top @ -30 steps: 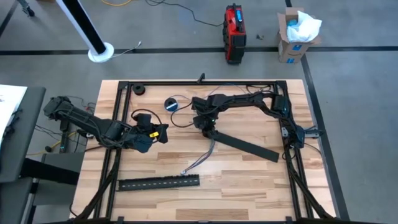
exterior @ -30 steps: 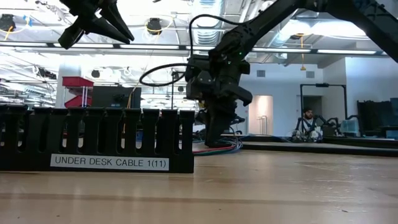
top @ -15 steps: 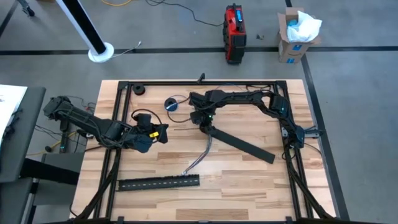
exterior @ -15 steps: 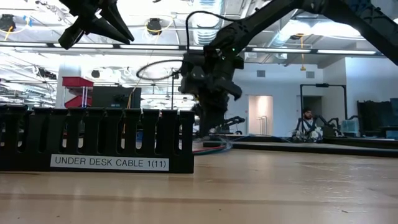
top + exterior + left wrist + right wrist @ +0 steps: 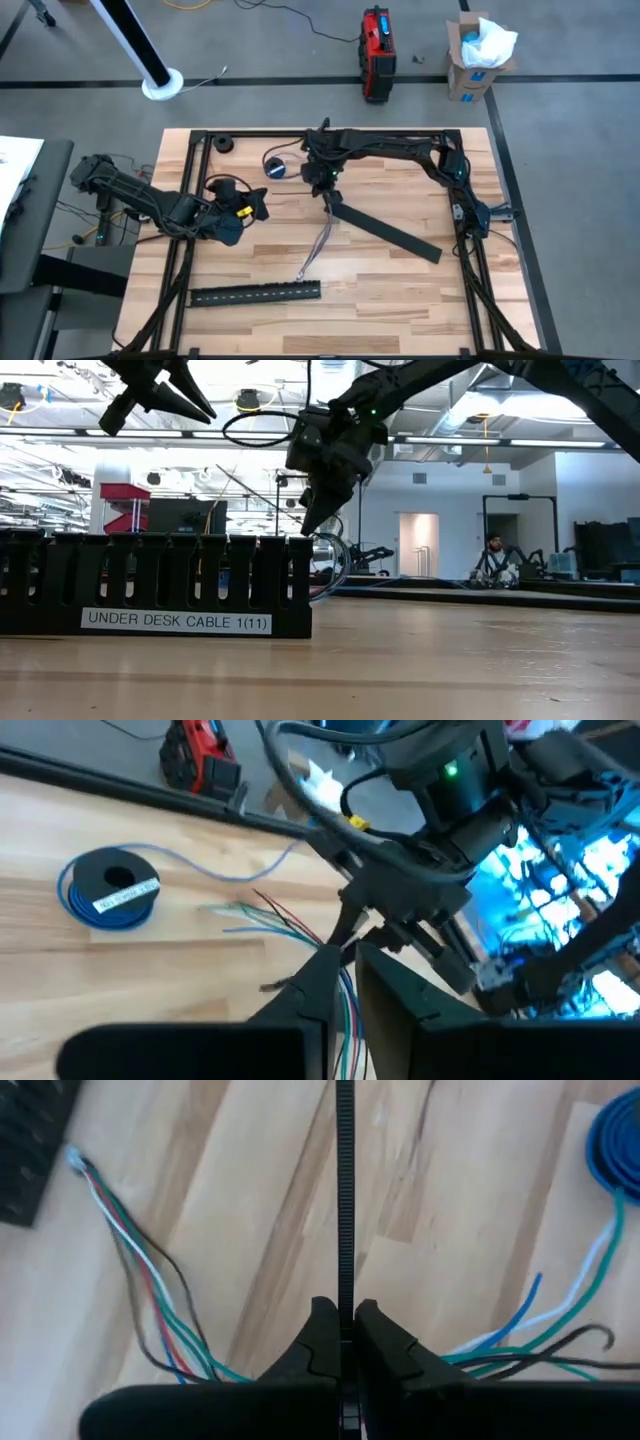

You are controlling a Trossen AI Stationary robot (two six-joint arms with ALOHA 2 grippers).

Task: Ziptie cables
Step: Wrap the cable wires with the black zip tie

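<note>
The cables (image 5: pixel 318 245), a thin bundle of coloured wires, run from under my right gripper (image 5: pixel 322 183) toward the near edge, their bluish tip (image 5: pixel 75 1158) lying on the wood. In the low view they curl in a loop (image 5: pixel 330 560) below that gripper (image 5: pixel 318 510). It is shut on a thin black ziptie (image 5: pixel 345 1200). My left gripper (image 5: pixel 255 205) hangs nearly shut above the table to the left of the cables, with nothing between its fingers; its wrist view looks at the wires' fanned ends (image 5: pixel 270 915). My right gripper pinches the ziptie's ribbed strap (image 5: pixel 345 1295) between its two fingertips. The strap runs straight on past the fingertips, in line with them, above the wood. The cables pass under the fingers on both sides; whether the strap loops round them is hidden by the fingers.
One long black slotted strip (image 5: pixel 255 293) lies near the front edge, and fills the low view's left (image 5: pixel 150 595). Another strip (image 5: pixel 385 228) lies slanted right of the cables. A blue tape roll (image 5: pixel 275 167) sits at the far side, just left of my right gripper.
My right gripper has risen and gone toward the table's far edge, still shut on the ziptie. The cables' far end has gone along with it and come up off the wood, while their near tip stays on the table.
</note>
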